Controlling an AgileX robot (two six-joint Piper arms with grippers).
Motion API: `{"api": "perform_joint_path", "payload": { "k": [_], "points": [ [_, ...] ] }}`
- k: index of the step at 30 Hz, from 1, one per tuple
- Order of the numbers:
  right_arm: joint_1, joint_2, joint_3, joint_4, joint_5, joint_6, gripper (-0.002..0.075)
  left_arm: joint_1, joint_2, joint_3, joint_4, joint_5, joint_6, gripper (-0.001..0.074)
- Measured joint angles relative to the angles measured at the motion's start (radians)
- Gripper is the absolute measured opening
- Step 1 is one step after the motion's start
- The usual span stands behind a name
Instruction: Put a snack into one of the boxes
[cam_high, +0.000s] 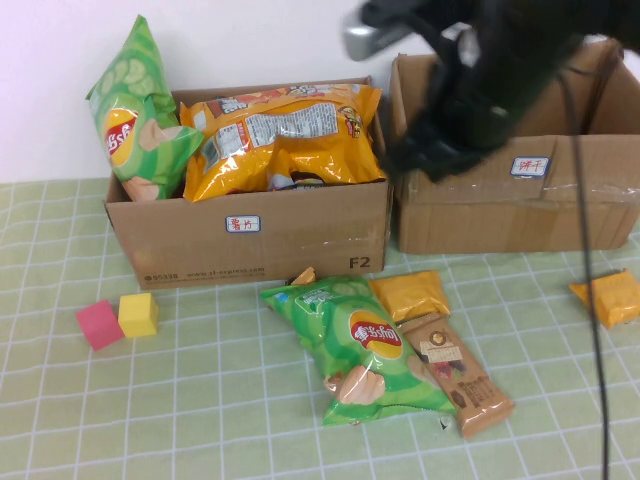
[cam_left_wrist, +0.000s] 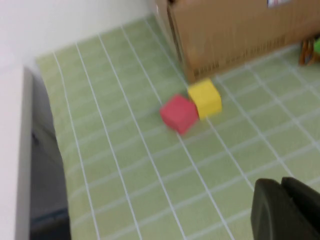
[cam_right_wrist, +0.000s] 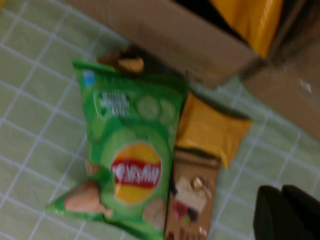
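Observation:
A green chips bag (cam_high: 365, 350) lies on the checked cloth in front of the left box (cam_high: 250, 235), with an orange packet (cam_high: 410, 294) and a brown snack packet (cam_high: 458, 373) beside it. The right wrist view shows the same green bag (cam_right_wrist: 127, 155), orange packet (cam_right_wrist: 212, 127) and brown packet (cam_right_wrist: 192, 200). The left box holds a large orange chips bag (cam_high: 285, 135), and a green bag (cam_high: 135, 115) leans at its left end. The right box (cam_high: 520, 190) stands beside it. My right gripper (cam_right_wrist: 282, 212) is shut and empty, raised between the boxes (cam_high: 420, 158). My left gripper (cam_left_wrist: 282, 210) is shut and empty, raised well above the cloth.
A pink cube (cam_high: 99, 325) and a yellow cube (cam_high: 138, 314) sit left of the left box; they also show in the left wrist view, pink (cam_left_wrist: 178, 113) and yellow (cam_left_wrist: 205, 98). Another orange packet (cam_high: 608, 296) lies at the right edge. A wall stands behind the boxes.

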Motion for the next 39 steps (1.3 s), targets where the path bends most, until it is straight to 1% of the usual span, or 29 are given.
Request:
{"api": "perform_joint_path", "payload": {
  "k": [4,6,10,15,18,21,25,30,35,39],
  "points": [
    [0.0,-0.164,0.258,-0.053,-0.095,0.109,0.0012,0.0,0.0,0.046,-0.002,0.0,-0.042,-0.0002],
    [0.0,-0.263,0.406,-0.088,-0.161,0.165,0.0012,0.0,0.0,0.069,0.023,-0.026,-0.081,-0.0001],
    [0.0,-0.452,0.679,-0.182,-0.26,0.303,0.0012,0.0,0.0,0.12,0.12,-0.116,-0.204,-0.0002],
    [0.0,-0.708,1.077,-0.301,-0.361,0.49,0.0012,0.0,0.0,0.178,0.256,-0.234,-0.335,-0.0002],
    [0.0,-0.871,1.271,-0.333,-0.409,0.58,0.0012,0.0,0.0,0.208,0.286,-0.27,-0.362,-0.0002],
    [0.0,-1.05,1.403,-0.33,-0.419,0.628,0.0012,0.0,0.0,0.223,0.298,-0.291,-0.373,-0.0002],
    [0.0,-1.254,1.498,-0.302,-0.419,0.647,0.0012,0.0,0.001,0.228,0.308,-0.299,-0.382,-0.0002],
    [0.0,-1.461,1.525,-0.297,-0.391,0.653,0.0012,0.0,0.001,0.228,0.308,-0.306,-0.447,-0.0002],
    [0.0,-1.561,1.527,-0.297,-0.375,0.655,0.0012,0.0,0.001,0.228,0.309,-0.316,-0.472,-0.0002],
    [0.0,-1.58,1.527,-0.299,-0.37,0.656,0.0012,0.0,0.001,0.228,0.309,-0.319,-0.48,-0.0002]
  ]
}}
